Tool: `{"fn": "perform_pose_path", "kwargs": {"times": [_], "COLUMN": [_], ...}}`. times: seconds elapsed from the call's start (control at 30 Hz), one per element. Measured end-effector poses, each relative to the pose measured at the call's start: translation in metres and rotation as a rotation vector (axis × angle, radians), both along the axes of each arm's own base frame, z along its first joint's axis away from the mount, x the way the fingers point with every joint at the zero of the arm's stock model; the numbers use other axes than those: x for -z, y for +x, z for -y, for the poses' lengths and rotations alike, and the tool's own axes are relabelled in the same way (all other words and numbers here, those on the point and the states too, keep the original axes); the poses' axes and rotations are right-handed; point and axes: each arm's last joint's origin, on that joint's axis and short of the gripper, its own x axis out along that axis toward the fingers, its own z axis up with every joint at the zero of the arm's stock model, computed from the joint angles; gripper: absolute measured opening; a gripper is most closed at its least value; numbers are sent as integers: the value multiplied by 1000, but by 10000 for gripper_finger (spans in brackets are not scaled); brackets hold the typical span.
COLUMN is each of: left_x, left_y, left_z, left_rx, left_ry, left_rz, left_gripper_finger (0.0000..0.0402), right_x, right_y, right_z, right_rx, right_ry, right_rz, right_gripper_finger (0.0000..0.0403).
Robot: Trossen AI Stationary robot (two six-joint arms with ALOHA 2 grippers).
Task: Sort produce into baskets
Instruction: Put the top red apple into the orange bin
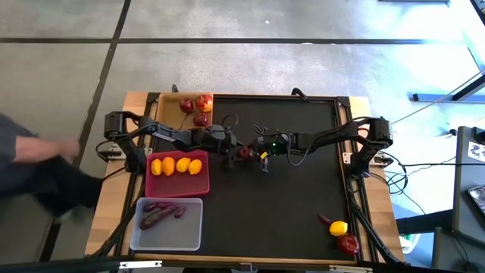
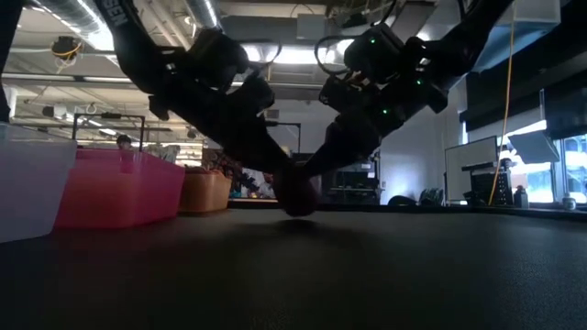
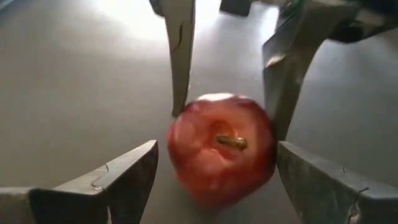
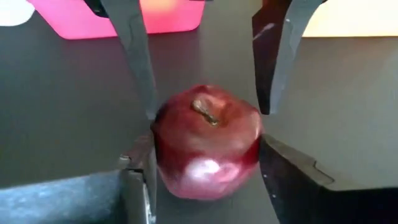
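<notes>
A dark-red apple [image 1: 244,152] sits on the black mat [image 1: 303,197] at mid-table, stem up. My right gripper [image 4: 204,140] reaches in from the right and is shut on it. My left gripper [image 3: 216,146] comes from the left, open, with a finger on each side of the same apple [image 3: 221,149]. A gap shows beside one finger; the other stands close. In the low view both grippers slant down onto the apple [image 2: 295,197]. The wood tray [image 1: 163,106] holds three apples, the pink tray [image 1: 178,188] several lemons, and the translucent tray [image 1: 167,235] purple roots. My right gripper pinches the apple by its two opposite sides [image 4: 163,155] between its two fingers [image 4: 137,180]. The fingers slant down at it from the table's right side. The apple's underside rests on the mat, and its stem [image 4: 204,112] points up.
Near the mat's front right corner lie a lemon [image 1: 339,227], an apple [image 1: 348,243] and a purple root [image 1: 324,220]. The three trays line the table's left edge. A person [image 1: 30,171] stands beyond that edge. Bare mat lies in front of the grippers.
</notes>
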Motion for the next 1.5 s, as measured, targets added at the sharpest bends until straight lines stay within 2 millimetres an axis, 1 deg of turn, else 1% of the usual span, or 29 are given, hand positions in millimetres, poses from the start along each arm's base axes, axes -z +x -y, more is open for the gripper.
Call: {"fn": "perform_pose_path", "kwargs": {"times": [0.1,0.23,0.47,0.53,0.6,0.67,0.73,0.83,0.93,1.1,1.3,1.5], "left_x": [7,16,16,16,16,16,16,16,16,16,15,5], "left_y": [-1,3,5,5,5,5,5,5,5,5,6,15], "left_z": [-3,-3,-3,-3,-3,-3,-3,-4,-4,-4,-4,-5], "left_rx": [-9,3,2,1,-2,-2,-1,-2,-3,-5,-12,-19], "left_ry": [-8,-7,-5,-7,-12,-12,-11,-10,-12,-14,-26,-16], "left_rz": [-35,-20,7,4,4,4,4,4,5,8,8,42], "left_gripper_finger": [316,294,258,251,247,246,246,248,248,248,249,249], "right_x": [0,0,1,-5,-17,-28,-30,-20,-4,11,15,18], "right_y": [0,0,0,-2,-8,-18,-27,-31,-26,-15,-13,-13], "right_z": [0,0,0,0,-1,-2,-3,-3,-2,1,7,10], "right_rx": [0,3,3,2,3,9,23,31,21,7,12,20], "right_ry": [0,-2,-1,-3,-1,0,-1,-12,-30,-77,-69,-65], "right_rz": [2,3,-6,-2,-4,-41,-111,-203,-246,-212,-205,-210], "right_gripper_finger": [213,225,226,226,226,226,227,226,216,187,156,145]}}
